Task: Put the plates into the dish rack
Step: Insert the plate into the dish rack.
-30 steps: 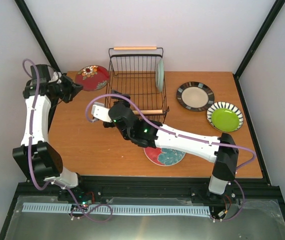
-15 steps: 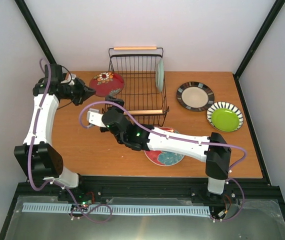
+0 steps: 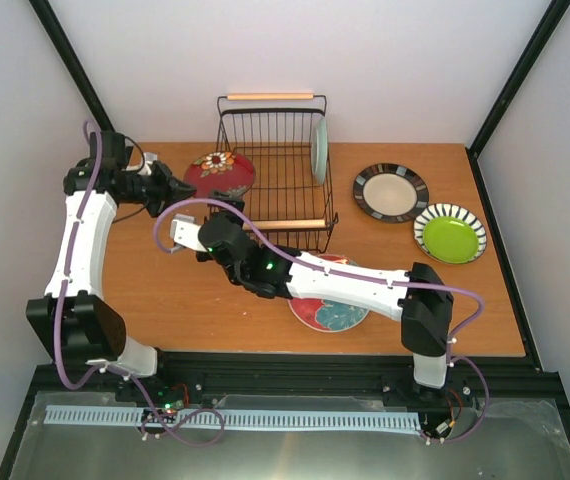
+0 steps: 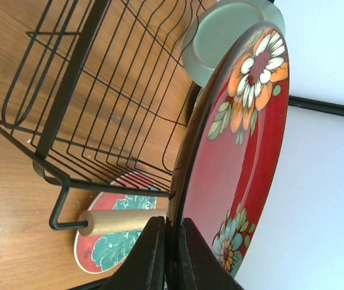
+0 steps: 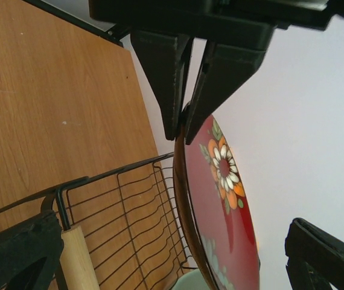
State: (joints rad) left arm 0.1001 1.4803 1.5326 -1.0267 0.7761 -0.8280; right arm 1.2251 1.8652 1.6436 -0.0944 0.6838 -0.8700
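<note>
Left tool (image 4: 172, 223) clamps the floral plate (image 4: 244, 151) edgewise; right tool (image 5: 166, 257) stands wide open.

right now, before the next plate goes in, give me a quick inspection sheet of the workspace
surface: wooden table, three plates lying flat on it
job's things: dark red floral plate held on edge at the dish rack left wall; mint green plate standing inside; red and teal plate, black-rimmed plate and lime green plate outside
clutter: nothing seen
grippers: left gripper shut on the floral plate's rim; right gripper open, empty
cables: purple cables loop along both arms
surroundings: white walls, black frame posts
</note>
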